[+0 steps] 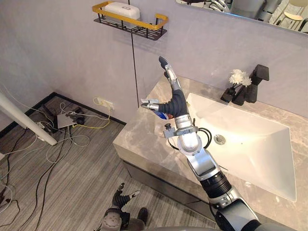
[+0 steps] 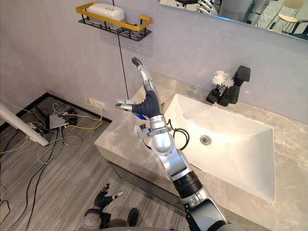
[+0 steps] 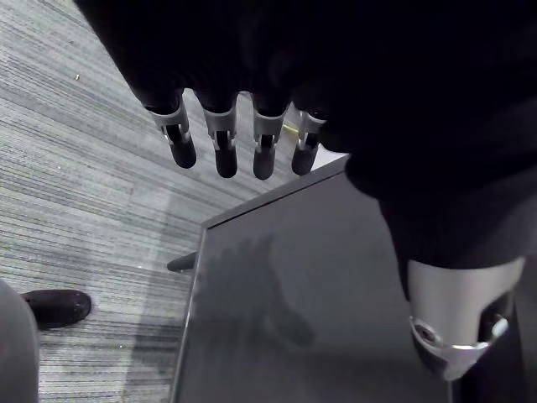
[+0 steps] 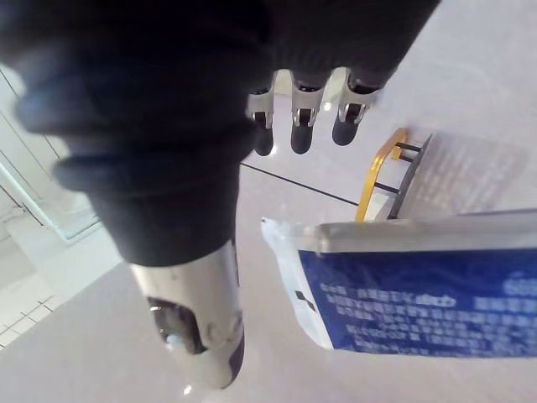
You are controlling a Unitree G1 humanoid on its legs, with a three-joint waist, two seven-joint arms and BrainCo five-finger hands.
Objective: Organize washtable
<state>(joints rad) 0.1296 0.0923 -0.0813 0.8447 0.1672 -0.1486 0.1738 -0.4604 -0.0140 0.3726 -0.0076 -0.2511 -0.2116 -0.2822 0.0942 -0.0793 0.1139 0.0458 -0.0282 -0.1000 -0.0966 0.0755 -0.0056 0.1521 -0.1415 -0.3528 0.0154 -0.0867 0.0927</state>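
Low at the bottom of the eye views, the left hand (image 1: 122, 196) hangs beside the cabinet front with its fingers (image 3: 222, 147) loose and straight, holding nothing. It looks parked there to keep clear of the working arm.

Above it, the grey stone washtable (image 1: 139, 144) runs from the middle of the frame out to the right edge, with a white sink (image 1: 260, 144) sunk into it. The right arm climbs from the lower right, across the near corner of the sink, and ends in the right hand (image 1: 174, 102) raised above the left end of the counter. Its long fingers (image 1: 166, 67) point straight up the wall, while the thumb juts toward the left of the frame. A blue-and-white pack (image 4: 403, 294) stands in a mug on the counter, by the open palm. It appears to be free of the hand, though the gap itself is hidden, so that is a judgement.

Holding the fingers straight seems meant to leave the pack free in the mug — below the wire shelf (image 1: 125, 19) at upper left, which has a yellow rail and already carries a white box (image 1: 122, 9). The hand is well below that shelf, and the pack has already been put in the mug.

Farther back on the right, a black tap (image 1: 257, 79) stands behind the sink with white flowers (image 1: 239, 77) just beside it — both look settled.
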